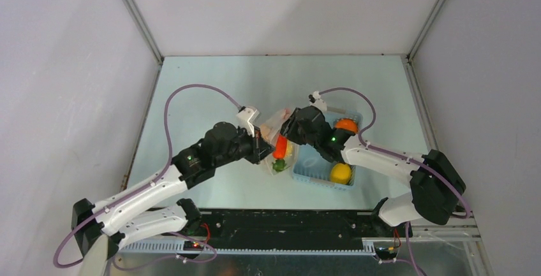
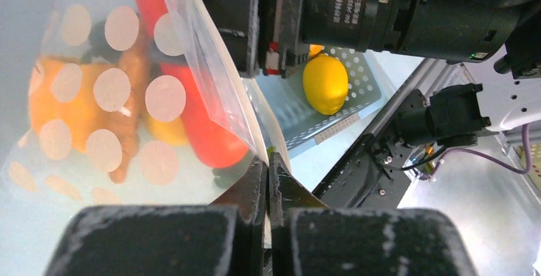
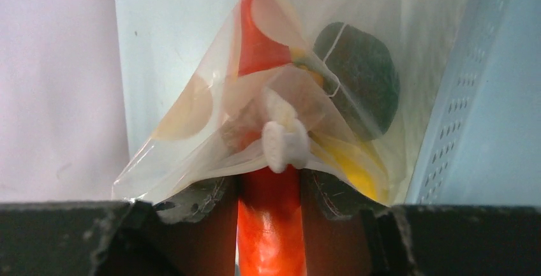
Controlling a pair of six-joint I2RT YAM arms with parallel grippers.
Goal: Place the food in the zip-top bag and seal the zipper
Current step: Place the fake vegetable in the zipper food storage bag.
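The zip-top bag (image 1: 281,129) hangs between my two grippers in the middle of the table; it is clear with white dots (image 2: 164,97). Through its wall I see an orange carrot (image 2: 70,107), a red pepper (image 2: 204,136) and a yellow piece (image 2: 167,130). My left gripper (image 2: 268,161) is shut on the bag's white edge. My right gripper (image 3: 271,183) is shut on a red pepper (image 3: 271,225) at the bag's mouth, right under the zipper's white slider (image 3: 285,145). A dark green piece (image 3: 360,78) shows inside the bag.
A light blue perforated basket (image 1: 312,161) stands just right of the bag, holding a lemon (image 1: 340,173) and an orange piece (image 1: 346,124). A small green piece (image 1: 279,166) lies inside the bag. The right arm (image 2: 383,8) crowds close to the left gripper.
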